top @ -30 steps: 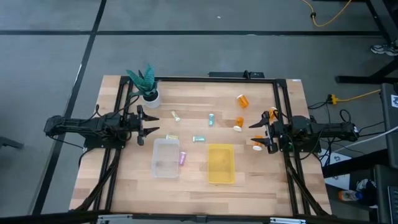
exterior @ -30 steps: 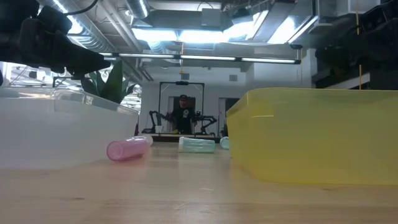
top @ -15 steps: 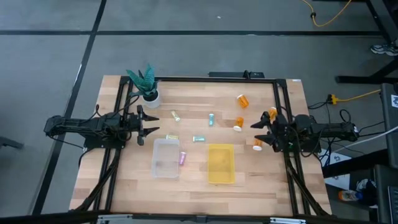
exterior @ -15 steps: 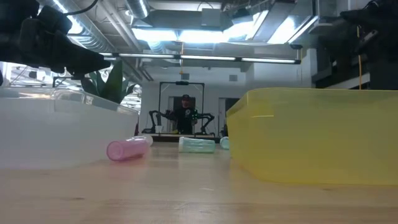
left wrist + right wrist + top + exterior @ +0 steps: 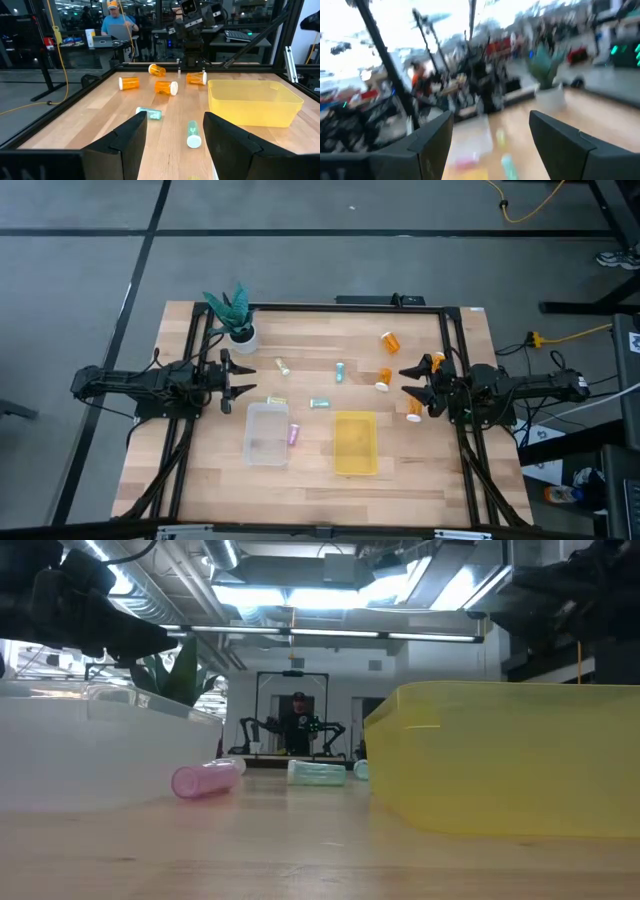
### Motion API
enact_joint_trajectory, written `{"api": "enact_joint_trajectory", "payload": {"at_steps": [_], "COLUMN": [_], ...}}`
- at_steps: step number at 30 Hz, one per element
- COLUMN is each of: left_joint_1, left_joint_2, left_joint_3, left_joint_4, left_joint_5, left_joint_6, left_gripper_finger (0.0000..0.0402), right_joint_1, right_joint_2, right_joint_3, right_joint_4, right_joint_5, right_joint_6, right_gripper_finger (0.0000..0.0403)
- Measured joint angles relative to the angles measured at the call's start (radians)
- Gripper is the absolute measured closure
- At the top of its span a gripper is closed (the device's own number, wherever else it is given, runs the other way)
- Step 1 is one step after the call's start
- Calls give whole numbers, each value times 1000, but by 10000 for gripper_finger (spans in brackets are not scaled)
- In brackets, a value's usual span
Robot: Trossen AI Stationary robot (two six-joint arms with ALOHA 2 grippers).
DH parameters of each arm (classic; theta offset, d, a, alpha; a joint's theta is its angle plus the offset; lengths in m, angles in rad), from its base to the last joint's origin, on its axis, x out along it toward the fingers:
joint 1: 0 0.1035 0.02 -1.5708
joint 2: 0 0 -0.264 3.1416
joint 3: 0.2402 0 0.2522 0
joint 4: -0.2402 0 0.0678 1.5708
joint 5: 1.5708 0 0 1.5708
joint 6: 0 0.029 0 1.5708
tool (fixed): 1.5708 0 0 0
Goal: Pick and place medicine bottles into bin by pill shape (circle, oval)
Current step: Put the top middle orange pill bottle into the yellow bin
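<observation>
We saw 2 bins side by side near the table's middle: a clear bin and a yellow bin, both with nothing in them. A pink bottle lay between them, touching neither that we could tell. Teal bottles lay just beyond, and orange bottles lay nearer the right gripper, whose claw was released, holding nothing. The left gripper waited, likewise spread. We could read no labels.
</observation>
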Motion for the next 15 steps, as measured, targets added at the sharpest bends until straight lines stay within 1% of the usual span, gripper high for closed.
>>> {"api": "enact_joint_trajectory", "payload": {"at_steps": [3, 5, 13, 15], "left_joint_1": [0, 0, 0, 0], "left_joint_2": [0, 0, 0, 0], "left_joint_3": [0, 0, 0, 0], "left_joint_4": [0, 0, 0, 0], "left_joint_5": [0, 0, 0, 0], "left_joint_6": [0, 0, 0, 0], "left_gripper_finger": [211, 211, 211, 211], "right_joint_1": [0, 0, 0, 0], "right_joint_2": [99, 173, 479, 538], "right_joint_3": [0, 15, 186, 221], "right_joint_4": [185, 246, 250, 248], "right_joint_5": [20, 19, 8, 8], "right_joint_6": [-45, -73, -150, -171], "right_gripper_finger": [138, 138, 138, 138]}}
